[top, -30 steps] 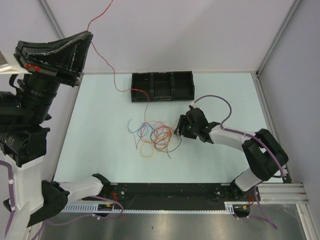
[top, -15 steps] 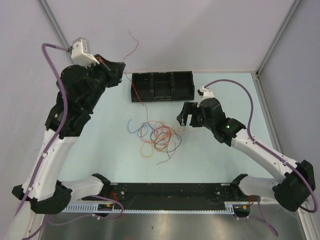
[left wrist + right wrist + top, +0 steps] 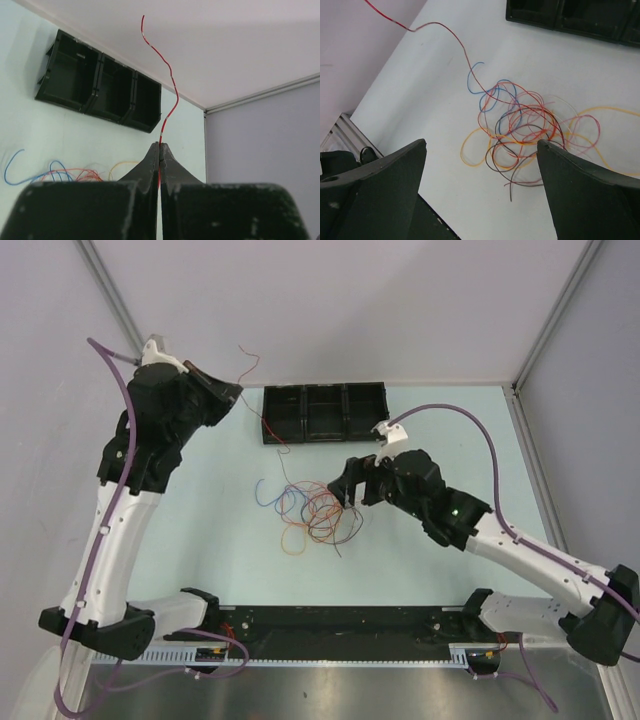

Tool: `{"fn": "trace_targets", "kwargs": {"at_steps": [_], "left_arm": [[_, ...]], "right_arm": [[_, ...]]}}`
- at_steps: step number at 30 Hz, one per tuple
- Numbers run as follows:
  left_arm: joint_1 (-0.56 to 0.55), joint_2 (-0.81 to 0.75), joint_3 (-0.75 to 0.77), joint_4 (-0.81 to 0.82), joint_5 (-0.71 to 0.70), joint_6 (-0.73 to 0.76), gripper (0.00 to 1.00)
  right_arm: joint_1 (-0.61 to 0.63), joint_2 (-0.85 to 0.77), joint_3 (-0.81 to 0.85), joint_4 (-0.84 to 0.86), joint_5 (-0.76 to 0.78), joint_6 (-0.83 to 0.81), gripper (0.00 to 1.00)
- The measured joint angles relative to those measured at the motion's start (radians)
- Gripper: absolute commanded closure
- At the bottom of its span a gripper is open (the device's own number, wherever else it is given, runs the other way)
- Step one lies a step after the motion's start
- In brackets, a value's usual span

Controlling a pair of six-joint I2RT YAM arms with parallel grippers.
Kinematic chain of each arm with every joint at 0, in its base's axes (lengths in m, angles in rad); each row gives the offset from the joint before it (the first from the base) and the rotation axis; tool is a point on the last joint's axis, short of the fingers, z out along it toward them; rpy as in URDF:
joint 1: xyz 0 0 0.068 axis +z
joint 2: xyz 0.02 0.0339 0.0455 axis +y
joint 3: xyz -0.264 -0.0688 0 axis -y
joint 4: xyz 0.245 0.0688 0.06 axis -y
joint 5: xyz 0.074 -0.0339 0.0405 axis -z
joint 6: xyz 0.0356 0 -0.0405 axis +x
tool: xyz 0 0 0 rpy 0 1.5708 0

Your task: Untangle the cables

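Left end effector [image 3: 159,150] pinches one red cable [image 3: 170,85]; right end effector [image 3: 481,145] spread wide above one tangle of cables [image 3: 315,510].

— Left side, status?
— My left arm [image 3: 112,515] stands raised, elbow high. My left gripper [image 3: 159,148] has its jaws pressed flat together.
— Right side?
— My right arm [image 3: 520,545] reaches forward and inward, wrist pitched down. My right gripper [image 3: 481,145] is spread wide.

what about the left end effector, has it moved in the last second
Yes. The left end effector has dropped from close under the overhead camera to just left of the black three-compartment bin, shut on the red cable.
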Motion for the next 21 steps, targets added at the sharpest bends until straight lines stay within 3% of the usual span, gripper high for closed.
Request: {"fn": "trace_targets", "kwargs": {"at_steps": [14,21], "left_arm": [[0.0,0.077,0.049,-0.152,0.035,-0.183,1.0],[0.0,0.077,0.045,-0.159,0.057,-0.219,1.0]], "right_arm": [[0.01,0.225,0.073,0.312,-0.078,-0.027,0.14],[0.013,0.303,0.134,0.378,-0.112,-0.046,0.21]]}}
